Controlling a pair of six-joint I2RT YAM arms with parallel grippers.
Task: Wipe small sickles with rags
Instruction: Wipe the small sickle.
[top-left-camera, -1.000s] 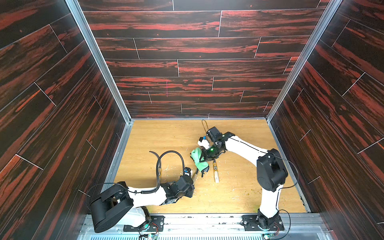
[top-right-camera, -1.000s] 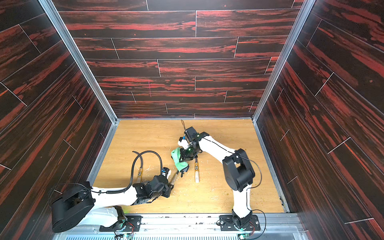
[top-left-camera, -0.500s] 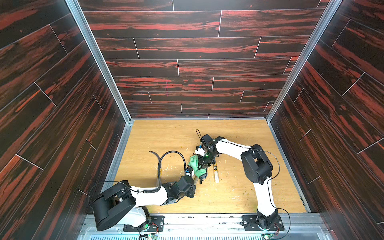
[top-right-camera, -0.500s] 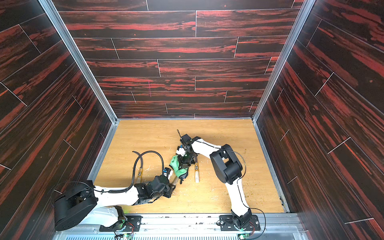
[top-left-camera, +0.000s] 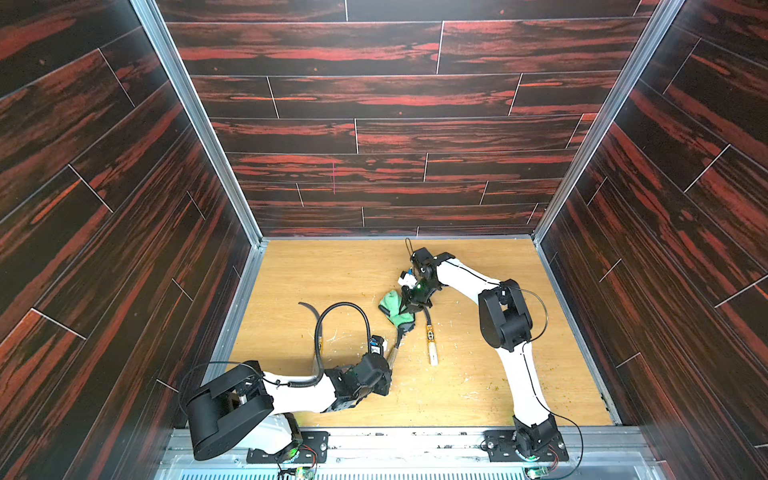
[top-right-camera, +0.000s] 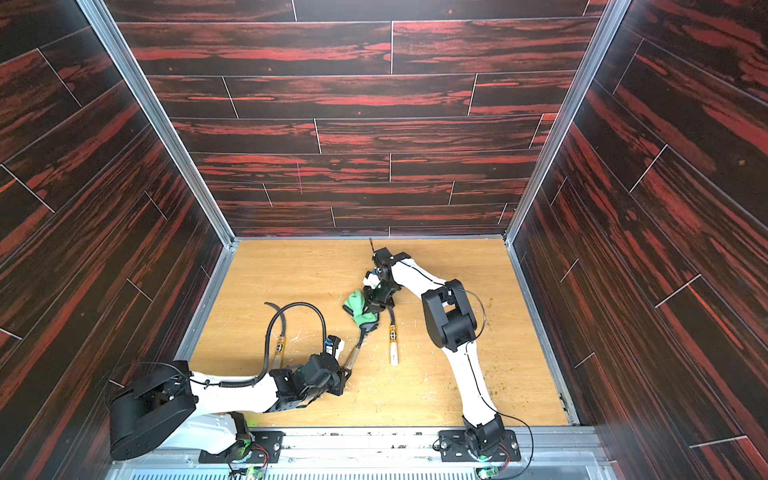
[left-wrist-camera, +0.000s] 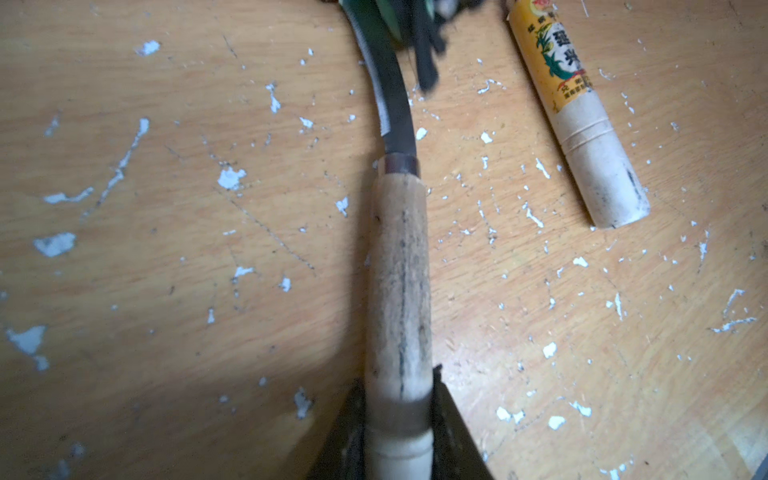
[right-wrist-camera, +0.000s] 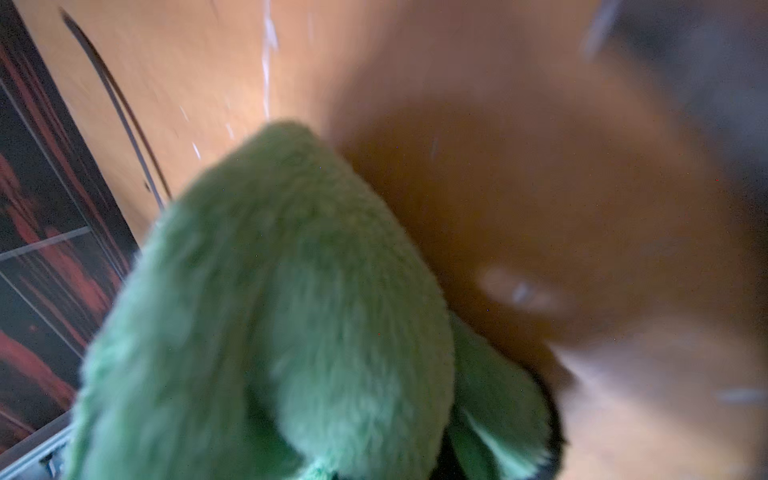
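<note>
We find the left arm stretched low, the left gripper (left-wrist-camera: 398, 419) clamped on a sickle (left-wrist-camera: 397, 270) handle. The right arm bends elbow-high; the right gripper (top-left-camera: 407, 306) pinches the rag (top-left-camera: 392, 305) over the blade.

Left hand (left-wrist-camera: 398, 415), right hand (top-left-camera: 409, 302): both closed

A: What do we see on the wooden tabletop (top-left-camera: 332, 270)?
B: We see white flecks (left-wrist-camera: 231, 178), one labelled sickle (top-left-camera: 431, 343) near the middle, and a second sickle (top-right-camera: 279, 347) well apart, nearer the left wall.
</note>
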